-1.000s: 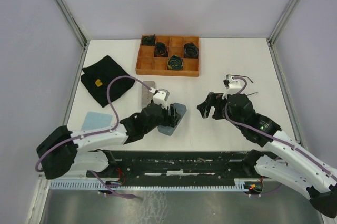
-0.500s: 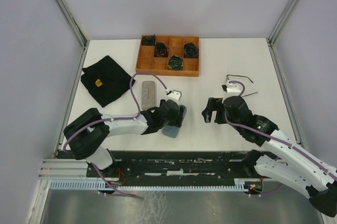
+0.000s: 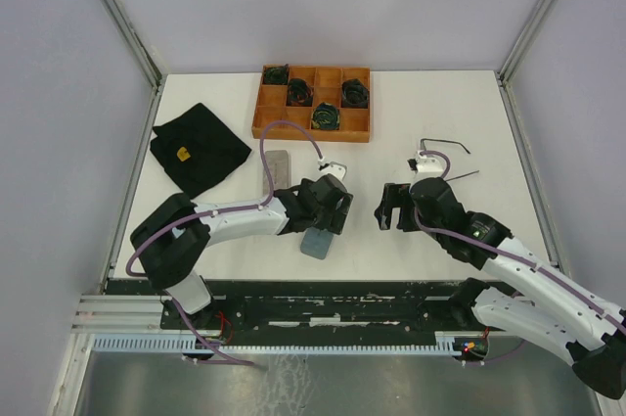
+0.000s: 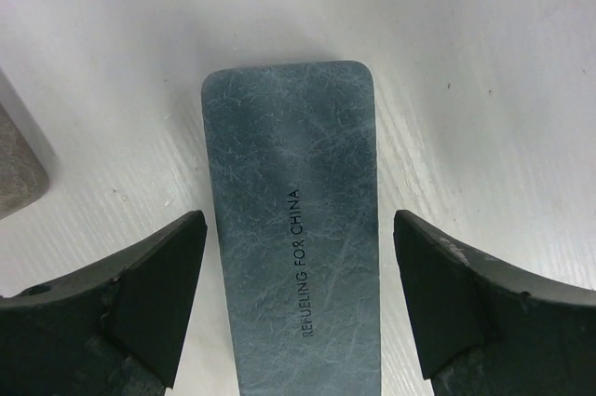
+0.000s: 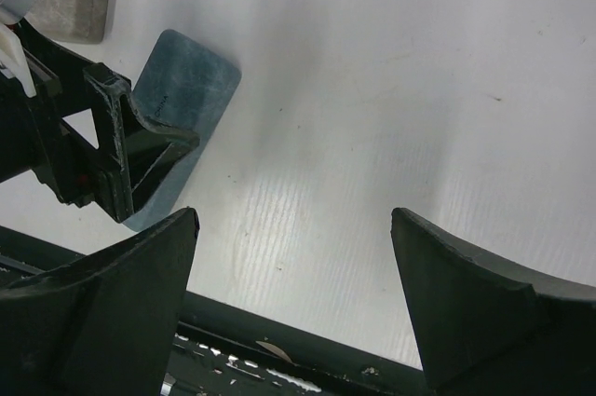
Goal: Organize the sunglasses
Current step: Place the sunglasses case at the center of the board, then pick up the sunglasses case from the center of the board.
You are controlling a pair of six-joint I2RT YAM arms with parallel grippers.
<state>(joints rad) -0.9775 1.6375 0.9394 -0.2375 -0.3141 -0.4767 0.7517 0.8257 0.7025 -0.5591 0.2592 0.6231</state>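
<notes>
The sunglasses [image 3: 446, 146] show as thin dark wire on the table behind my right arm, which partly hides them; one slim arm [image 3: 467, 174] sticks out to the right. My left gripper [image 4: 298, 224] is open over a blue case [image 4: 293, 172] that lies flat on the table, with a gap on each side between case and finger. In the top view the left gripper [image 3: 322, 224] is at centre front, the case [image 3: 316, 243] just below it. My right gripper [image 5: 293, 214] is open and empty above bare table, right of the case [image 5: 186, 75].
A grey case [image 3: 277, 166] lies left of the left wrist. A black cloth [image 3: 196, 152] lies at the far left. A wooden divided tray [image 3: 262, 127] with dark green coils stands at the back. The black front rail [image 5: 307, 340] runs under the right gripper.
The left arm turned and came down toward the blue case. Its jaws have now widened and stand off the case. The right gripper shifted slightly.
</notes>
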